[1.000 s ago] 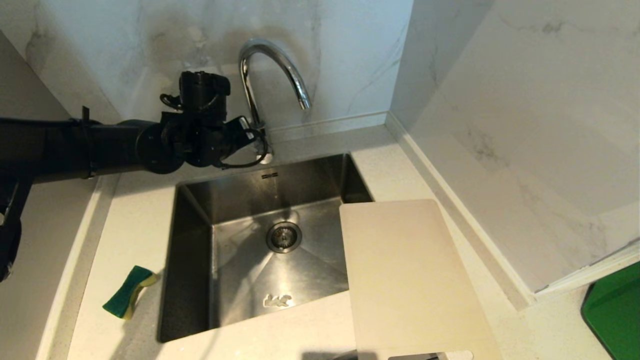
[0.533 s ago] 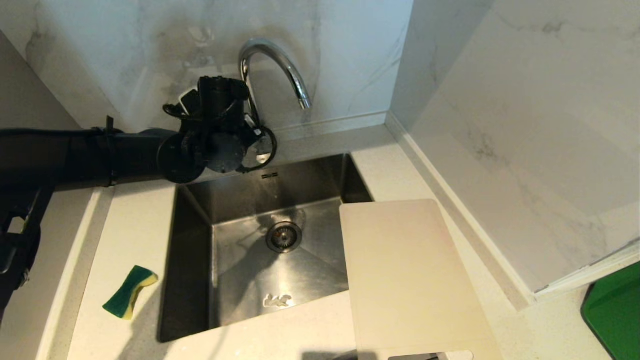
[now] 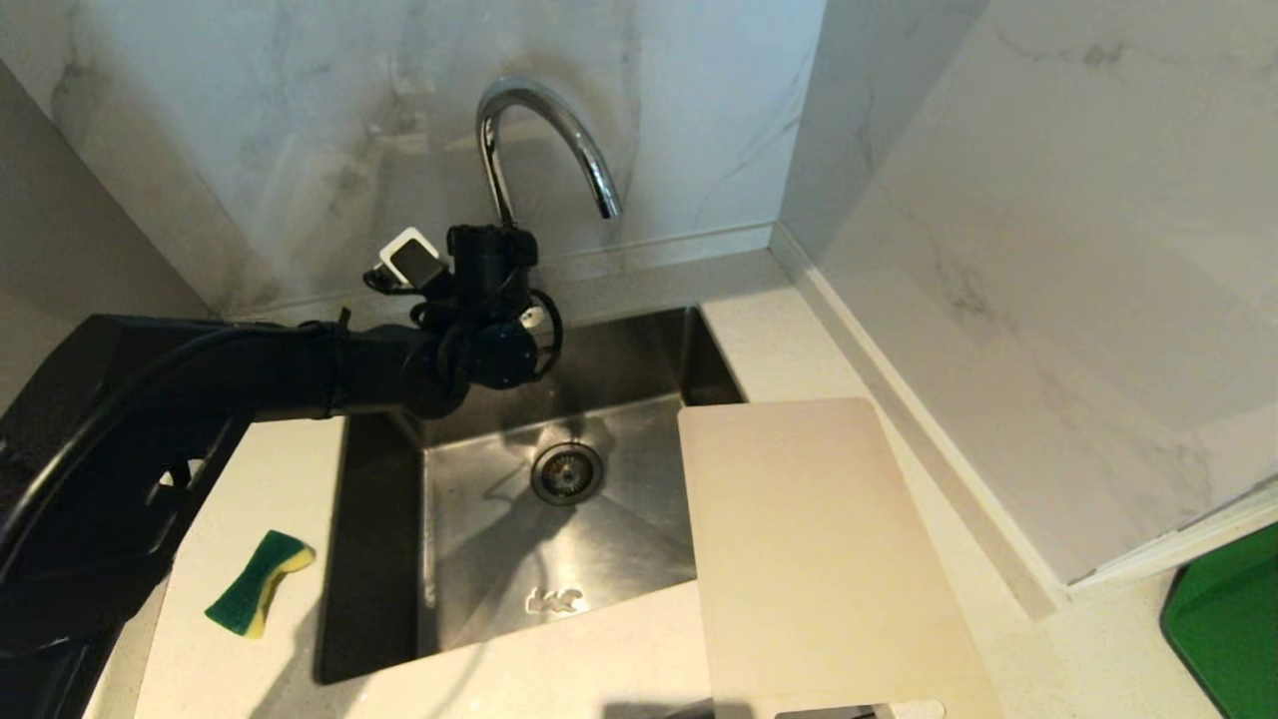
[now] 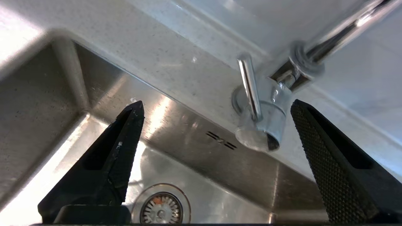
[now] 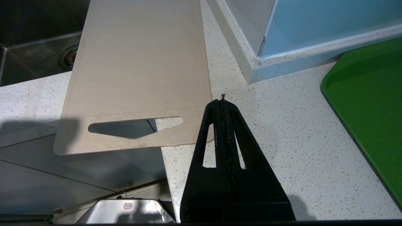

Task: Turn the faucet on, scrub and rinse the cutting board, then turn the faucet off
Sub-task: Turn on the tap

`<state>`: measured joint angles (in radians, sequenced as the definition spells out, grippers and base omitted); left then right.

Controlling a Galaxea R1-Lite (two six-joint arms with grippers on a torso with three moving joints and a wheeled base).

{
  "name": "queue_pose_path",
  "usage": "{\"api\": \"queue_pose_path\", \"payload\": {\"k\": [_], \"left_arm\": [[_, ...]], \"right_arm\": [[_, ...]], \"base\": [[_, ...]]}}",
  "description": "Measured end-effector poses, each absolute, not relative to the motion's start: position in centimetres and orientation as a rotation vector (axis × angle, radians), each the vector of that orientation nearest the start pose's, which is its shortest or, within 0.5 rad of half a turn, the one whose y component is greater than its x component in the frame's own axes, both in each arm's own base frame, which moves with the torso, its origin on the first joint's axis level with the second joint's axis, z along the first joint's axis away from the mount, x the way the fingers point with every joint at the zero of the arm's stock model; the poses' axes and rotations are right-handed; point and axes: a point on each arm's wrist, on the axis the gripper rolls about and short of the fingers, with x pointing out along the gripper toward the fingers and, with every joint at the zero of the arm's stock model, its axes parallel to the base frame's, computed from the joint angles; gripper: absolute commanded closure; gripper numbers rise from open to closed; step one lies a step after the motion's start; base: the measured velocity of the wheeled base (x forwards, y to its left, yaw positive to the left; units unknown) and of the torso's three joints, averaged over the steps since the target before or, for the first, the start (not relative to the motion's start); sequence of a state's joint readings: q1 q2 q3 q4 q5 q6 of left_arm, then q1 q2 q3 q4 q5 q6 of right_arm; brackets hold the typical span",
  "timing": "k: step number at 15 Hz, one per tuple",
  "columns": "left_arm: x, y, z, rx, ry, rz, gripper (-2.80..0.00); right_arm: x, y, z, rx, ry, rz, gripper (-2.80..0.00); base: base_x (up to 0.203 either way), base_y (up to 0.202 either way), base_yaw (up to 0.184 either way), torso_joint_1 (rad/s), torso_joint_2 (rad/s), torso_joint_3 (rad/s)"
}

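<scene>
The chrome faucet (image 3: 544, 130) rises behind the sink, and no stream shows under its spout. In the left wrist view its base (image 4: 270, 121) and thin lever (image 4: 249, 84) lie just beyond the fingertips of my left gripper (image 4: 216, 105). That gripper is open wide and holds nothing, with the base nearer one finger (image 4: 317, 147). The cream cutting board (image 3: 819, 549) lies flat over the sink's right edge and the counter. My right gripper (image 5: 222, 100) is shut and empty beside the slotted handle end of the cutting board (image 5: 138, 62).
A steel sink (image 3: 379, 519) with a drain (image 3: 566, 472) sits in the speckled counter. A green-and-yellow sponge (image 3: 258, 582) lies on the counter left of the sink. A green tray (image 3: 1228, 619) is at the far right. Marble walls close the back and right.
My left arm has swung lower and rightward, and its wrist has rolled. The gripper has moved from beside the faucet's base to in front of it, over the sink's back edge.
</scene>
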<state>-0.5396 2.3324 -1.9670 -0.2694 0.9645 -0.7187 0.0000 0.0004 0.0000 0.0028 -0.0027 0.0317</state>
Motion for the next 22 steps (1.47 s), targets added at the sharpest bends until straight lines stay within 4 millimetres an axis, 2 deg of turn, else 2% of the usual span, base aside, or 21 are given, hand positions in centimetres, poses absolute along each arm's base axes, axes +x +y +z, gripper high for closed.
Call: {"api": "queue_pose_path", "payload": {"k": [3,11,16,22], "left_arm": [[43.2,-23.6,21.4,-0.643,-0.09,0.427,-2.8],[43.6,-23.4,22.3,-0.631,-0.162,0.399,-2.8],[45.0,-22.6,20.8,-0.591,-0.19,0.415,-2.8],[46.2,-22.7,19.1,-0.539,-0.182,0.375,-2.8]], "right_arm": [[-2.3,0.0,7.5,0.032,0.004,-0.003,0.0],[-2.3,0.0,7.5,0.032,0.003,-0.003,0.0],[-2.3,0.0,7.5,0.032,0.003,-0.003,0.0],[-2.3,0.0,7.5,0.032,0.003,-0.003,0.0]], "base": [[0.0,0.0,0.0,0.0,0.0,0.0],[0.0,0.0,0.0,0.0,0.0,0.0],[0.0,0.0,0.0,0.0,0.0,0.0],[0.0,0.0,0.0,0.0,0.0,0.0]]}}
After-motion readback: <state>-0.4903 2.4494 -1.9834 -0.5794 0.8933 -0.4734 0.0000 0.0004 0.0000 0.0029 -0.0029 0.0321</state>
